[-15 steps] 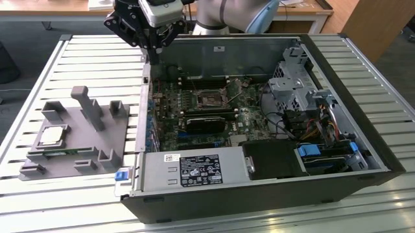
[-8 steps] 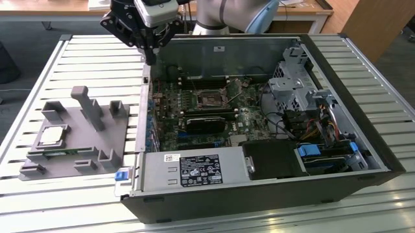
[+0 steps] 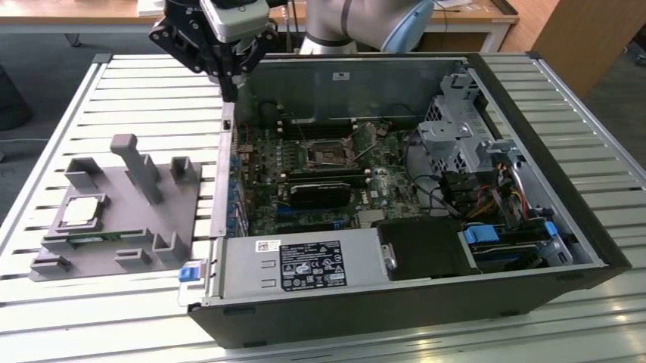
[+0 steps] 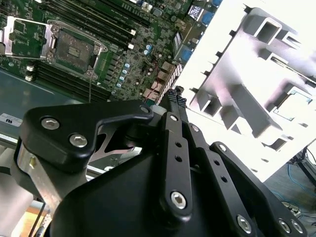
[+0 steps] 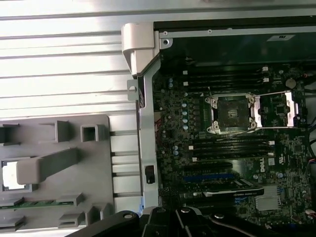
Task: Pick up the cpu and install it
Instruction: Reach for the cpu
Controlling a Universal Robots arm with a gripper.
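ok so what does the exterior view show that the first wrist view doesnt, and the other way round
Exterior view: the labelled power supply, the drive cage and the arm. First wrist view: a top-down look at the pale corner bracket of the case. Both: the cpu lying in the grey tray, the open socket, and the gripper, above the case's wall on the exterior view's left.

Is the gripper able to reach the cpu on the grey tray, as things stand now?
Probably yes. The cpu lies uncovered on the tray, and the tall post stands beside it, not over it. The gripper hangs above the computer case, at its edge nearest the tray.
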